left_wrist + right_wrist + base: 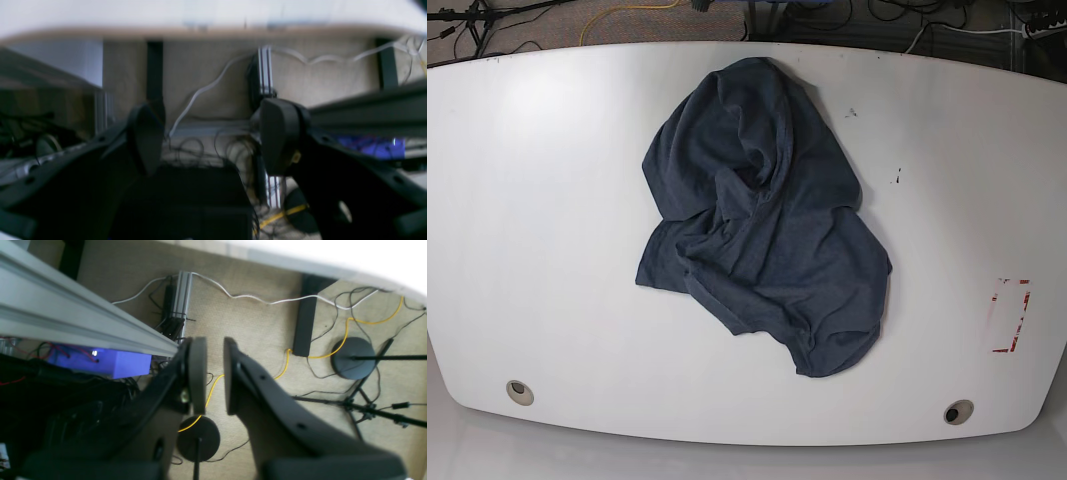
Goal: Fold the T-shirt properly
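T-shirt (pixel 762 215): crumpled heap, centre of white bench (pixel 537 200). Left gripper (pixel 213 140) fingers spread, empty; right gripper (pixel 215 373) fingers nearly together, empty.

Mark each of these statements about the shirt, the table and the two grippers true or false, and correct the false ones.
1. The T-shirt lies crumpled in a heap on the white table. True.
2. The shirt is already folded into a neat rectangle. False: it is bunched and creased, with no clean folds.
3. The left gripper has its jaws wide apart and holds nothing. True.
4. The right gripper is clamped on the shirt. False: its jaws stand nearly together with nothing between them, over the floor below the table edge.
5. Neither arm shows in the base view. True.
6. Red marks sit on the table at the base view's left. False: the red marks are at its right.
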Robot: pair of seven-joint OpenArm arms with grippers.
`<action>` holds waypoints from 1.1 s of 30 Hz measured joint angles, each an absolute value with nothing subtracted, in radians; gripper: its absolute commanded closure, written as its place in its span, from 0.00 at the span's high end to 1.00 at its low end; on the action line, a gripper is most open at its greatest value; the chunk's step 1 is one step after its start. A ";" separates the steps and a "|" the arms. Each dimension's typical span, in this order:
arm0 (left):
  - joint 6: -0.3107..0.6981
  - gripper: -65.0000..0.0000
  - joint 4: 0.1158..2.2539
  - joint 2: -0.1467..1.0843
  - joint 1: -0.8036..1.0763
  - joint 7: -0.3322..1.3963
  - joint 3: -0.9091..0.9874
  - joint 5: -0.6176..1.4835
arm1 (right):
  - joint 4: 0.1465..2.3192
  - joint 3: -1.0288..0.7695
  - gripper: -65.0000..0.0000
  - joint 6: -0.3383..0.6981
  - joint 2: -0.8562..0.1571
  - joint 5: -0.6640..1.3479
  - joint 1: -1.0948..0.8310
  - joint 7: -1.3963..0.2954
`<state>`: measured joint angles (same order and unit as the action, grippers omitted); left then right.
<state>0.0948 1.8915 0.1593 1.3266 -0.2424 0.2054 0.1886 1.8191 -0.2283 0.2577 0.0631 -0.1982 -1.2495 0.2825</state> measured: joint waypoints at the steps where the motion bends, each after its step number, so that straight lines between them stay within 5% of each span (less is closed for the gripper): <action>1: 0.095 0.63 1.897 0.159 1.325 -0.242 0.210 0.198 | 1.823 -0.228 0.13 0.258 0.063 -0.198 -1.249 0.279; 33: 0.097 0.65 2.000 0.159 1.292 -0.228 0.237 0.229 | 1.925 -0.239 0.13 0.258 0.067 -0.202 -1.179 0.279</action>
<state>0.0975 1.9995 0.1589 1.2922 -0.2276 0.2371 0.2295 1.9247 -0.2386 0.2581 0.0669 -0.2024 -1.1786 0.2790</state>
